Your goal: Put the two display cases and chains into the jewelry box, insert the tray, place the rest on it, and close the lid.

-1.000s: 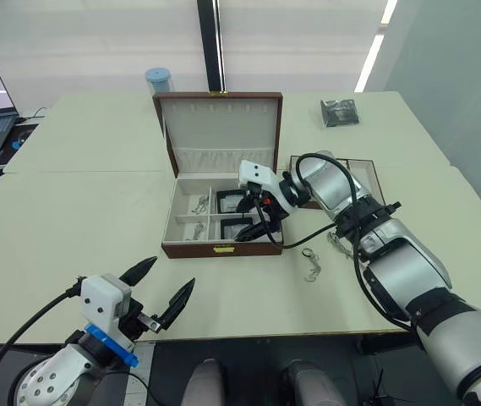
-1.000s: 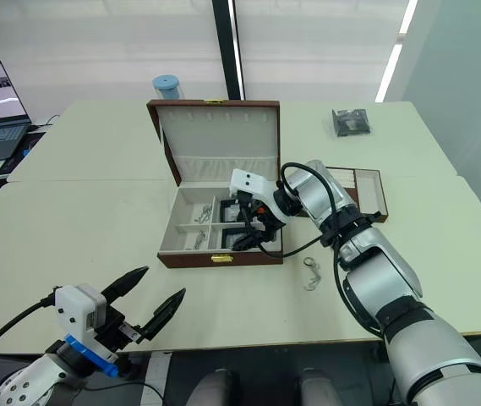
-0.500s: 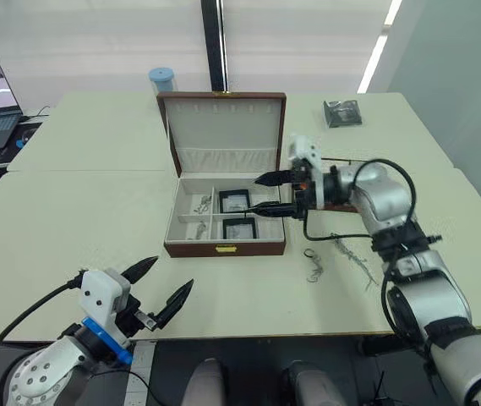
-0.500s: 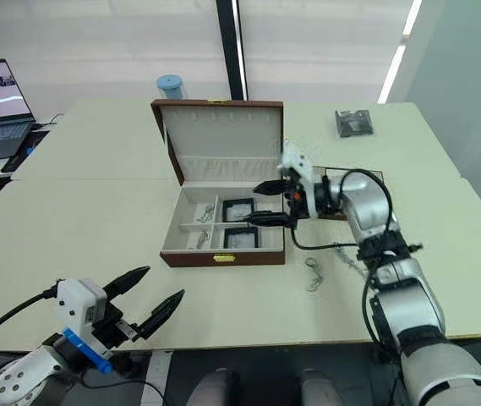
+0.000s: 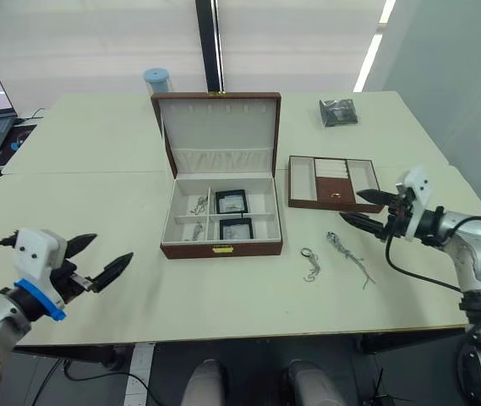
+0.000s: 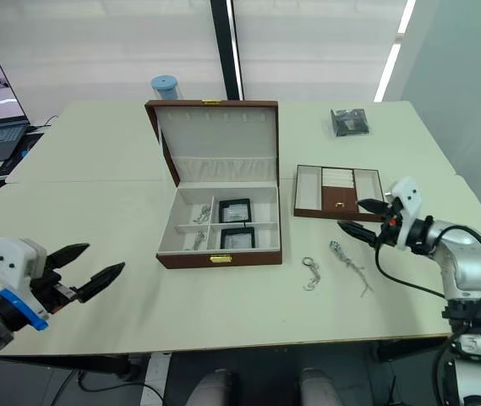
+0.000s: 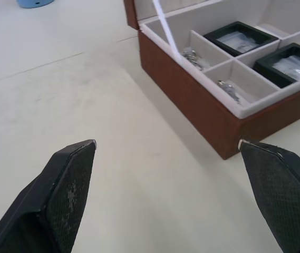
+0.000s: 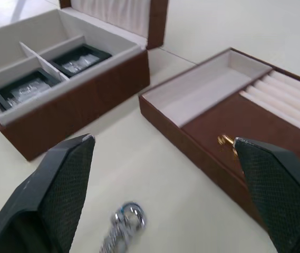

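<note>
Right end effector [image 5: 369, 208] spread wide and empty, pulled back from over the jewelry box [image 5: 221, 227] to hover just right of the tray [image 5: 334, 181], above bare table [image 5: 223, 288] with two loose chains [image 5: 347, 256] near it. Left end effector [image 5: 98, 257] also wide and empty, swung out toward the table's left front edge, well apart from the box. Both display cases [image 5: 231, 201] lying in the box's right compartments, chains in the left ones, lid [image 5: 215, 127] upright, tray out beside it.

Jewelry box [image 5: 221, 245] lid [image 5: 216, 123] up, two display cases [image 5: 232, 201] inside; tray [image 5: 333, 180] beside.
</note>
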